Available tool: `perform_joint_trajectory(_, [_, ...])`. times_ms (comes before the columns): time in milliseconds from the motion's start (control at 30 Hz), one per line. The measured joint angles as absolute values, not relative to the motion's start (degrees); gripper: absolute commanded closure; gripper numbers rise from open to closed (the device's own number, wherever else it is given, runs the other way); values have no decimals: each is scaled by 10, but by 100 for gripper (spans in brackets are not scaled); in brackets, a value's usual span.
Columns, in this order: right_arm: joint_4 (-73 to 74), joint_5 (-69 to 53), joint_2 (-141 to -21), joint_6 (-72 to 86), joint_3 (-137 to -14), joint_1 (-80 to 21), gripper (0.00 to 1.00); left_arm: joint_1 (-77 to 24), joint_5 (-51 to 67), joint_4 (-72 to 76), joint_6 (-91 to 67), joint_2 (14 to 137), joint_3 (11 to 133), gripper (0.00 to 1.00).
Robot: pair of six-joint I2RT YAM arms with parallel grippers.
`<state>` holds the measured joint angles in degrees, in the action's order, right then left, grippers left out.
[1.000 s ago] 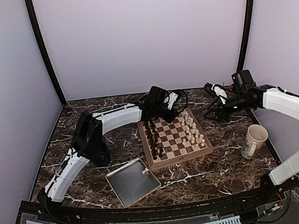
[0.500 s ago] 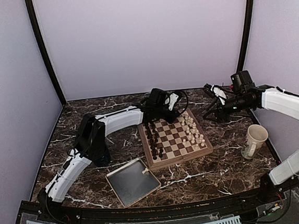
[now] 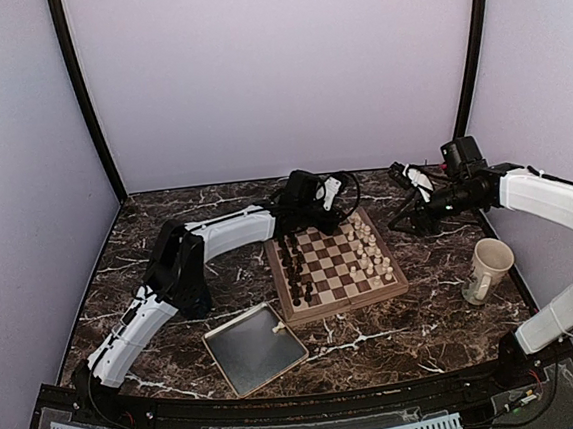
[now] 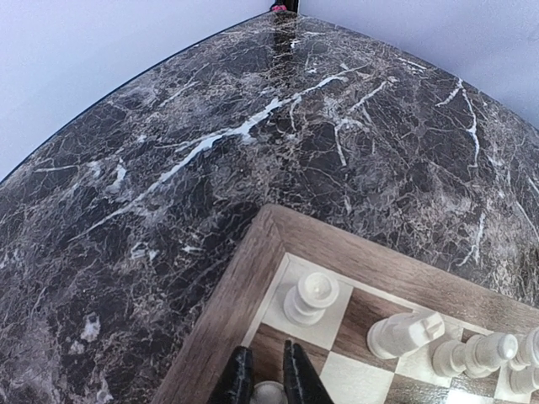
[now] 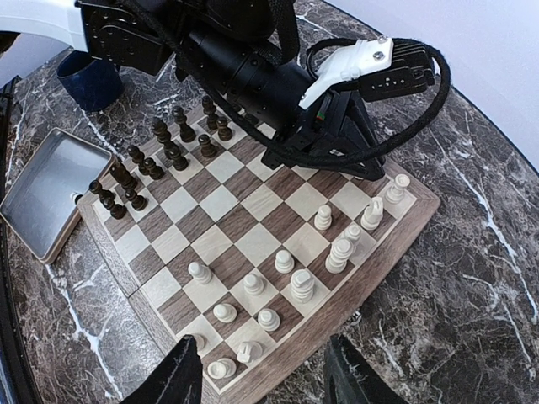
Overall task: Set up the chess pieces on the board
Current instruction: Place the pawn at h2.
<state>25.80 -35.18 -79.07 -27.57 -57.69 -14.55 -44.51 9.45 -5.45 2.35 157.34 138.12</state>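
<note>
The left gripper (image 4: 268, 375) stood over the far right corner of the board (image 4: 226, 313), its two black fingers (image 4: 296, 375) drawn close on either side of a white piece (image 4: 268, 392), but not yet closed on that piece. Only the piece's top showed at the bottom edge of the wrist view. It was on the square next to the corner one, where a rook (image 4: 310, 296) stood upright just beside the fingers. More white pieces (image 4: 404, 333) ran along the same edge past the rook. From above, the left arm crossed the far left of the board, where the dark pieces (image 3: 293, 264) were grouped. In the right wrist view the arm's black wrist and looped cable (image 5: 370, 126) hid the far squares. The other white pieces sat on the right half, and two by the near corner stood upright. The right gripper (image 3: 394, 200) hung part open and empty above the table (image 3: 426, 315), just off the board's far right edge. A grey tray (image 3: 241, 364) lay at the board's near left corner with one white piece (image 3: 278, 328) near its rim. A cream cup (image 3: 490, 269) stood well to the right, and a dark blue cup (image 5: 88, 80) sat by the left arm.
</note>
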Motion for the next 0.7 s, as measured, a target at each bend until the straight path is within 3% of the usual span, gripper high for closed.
perform_joint_trajectory(433, [259,-354,-797,-280,-577,-145,50,-442,114,-27,-2,1585,1387,86])
perform_joint_trajectory(700, [262,-354,-801,-280,-577,-145,50,-441,126,-24,-11,1586,1387,81])
